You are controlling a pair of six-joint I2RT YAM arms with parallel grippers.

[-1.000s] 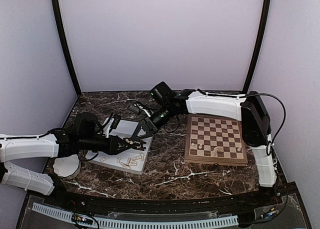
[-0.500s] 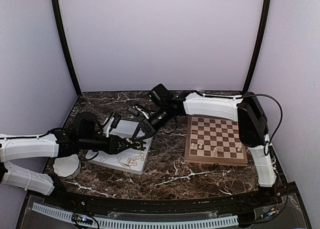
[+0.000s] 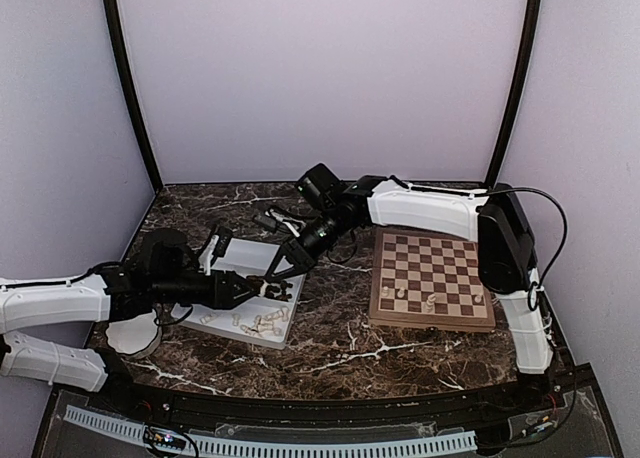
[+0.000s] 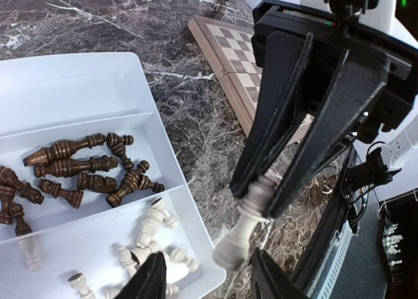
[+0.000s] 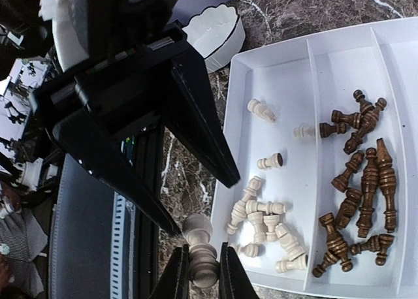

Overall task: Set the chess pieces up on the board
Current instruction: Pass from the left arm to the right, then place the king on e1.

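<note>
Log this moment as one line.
right gripper shut on pale piece | left gripper open near it | tray holds loose pieces

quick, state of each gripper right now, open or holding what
left gripper: open, holding nothing
right gripper: closed on a cream chess piece

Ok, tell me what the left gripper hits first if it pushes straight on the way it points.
The pale chess piece held by the right gripper; its base seems to sit between the open fingers of the left gripper, though depth is unclear.
</note>
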